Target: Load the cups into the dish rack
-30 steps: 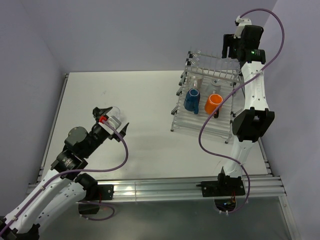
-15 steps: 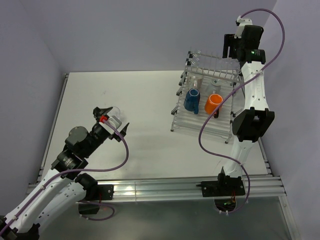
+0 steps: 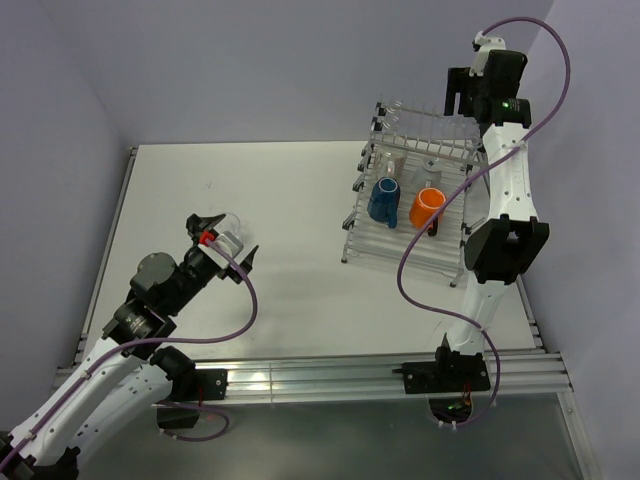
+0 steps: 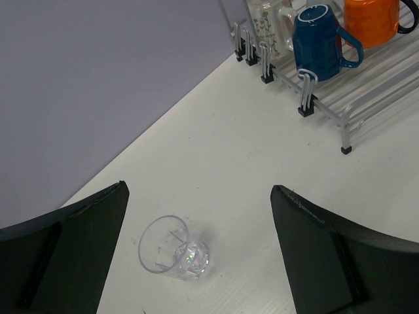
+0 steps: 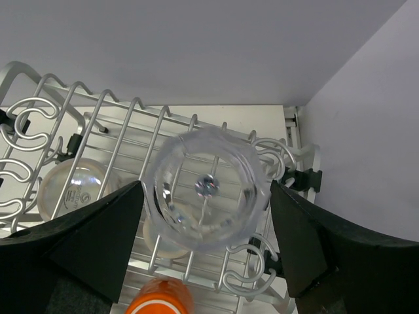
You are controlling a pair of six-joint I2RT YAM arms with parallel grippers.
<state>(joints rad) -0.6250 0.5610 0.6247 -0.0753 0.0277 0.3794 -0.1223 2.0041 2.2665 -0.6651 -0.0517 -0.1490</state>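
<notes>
Top external shows little moved this past second: the right gripper (image 5: 206, 185) still hangs above the dish rack's (image 3: 400, 240) far edge, opening around a clear tumbler (image 5: 196, 209), and the left gripper (image 4: 198, 188), wide open and empty, waits over the second tumbler (image 4: 174, 247) well left of the rack, so loading looks under way.

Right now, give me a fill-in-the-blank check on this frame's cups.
The clear tumbler lies on the ____, outside the dish rack.
The left end effector is ____.
In the top view, left of the orange mug in the rack stands a ____ mug.
Missing: table; open; blue.
</notes>
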